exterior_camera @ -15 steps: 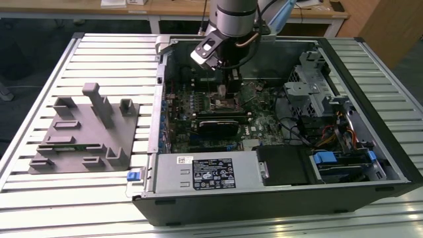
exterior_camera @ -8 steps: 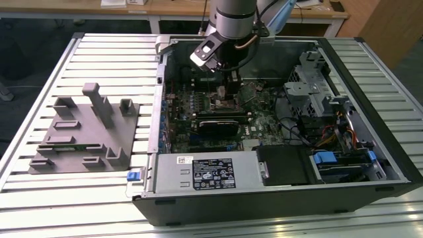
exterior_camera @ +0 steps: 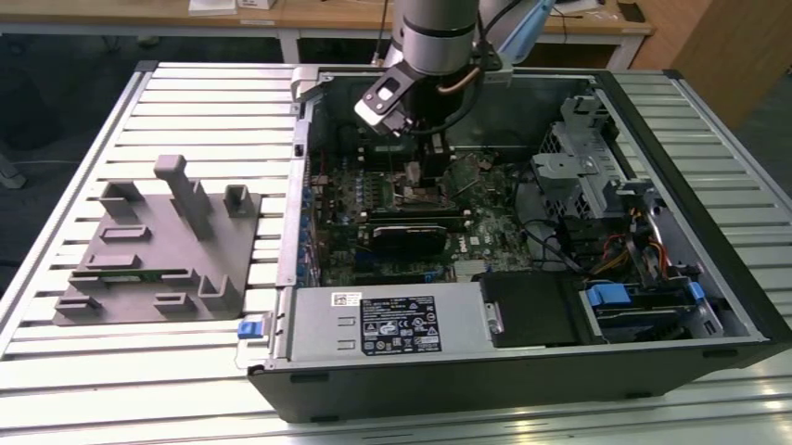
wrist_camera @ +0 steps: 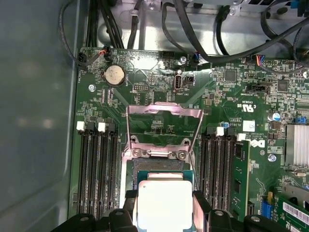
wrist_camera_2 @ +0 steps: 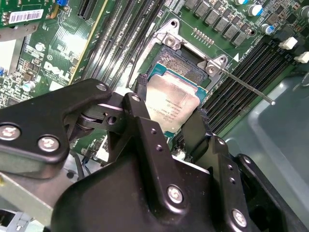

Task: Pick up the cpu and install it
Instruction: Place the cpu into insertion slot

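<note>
- The hand [wrist_camera_2: 170,101] is closed to a narrow gap on the cpu [wrist_camera_2: 173,107], a finger against each opposite edge.
- The cpu is a flat square chip with a pale silvery metal top and a green rim.
- It sits between the fingers, just over the open socket [wrist_camera_2: 186,70].

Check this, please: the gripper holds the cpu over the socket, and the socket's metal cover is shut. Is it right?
Not quite. The cover is open, swung up off the socket, as the first wrist view shows. The rest stands: the gripper holds the cpu over the socket.
</note>
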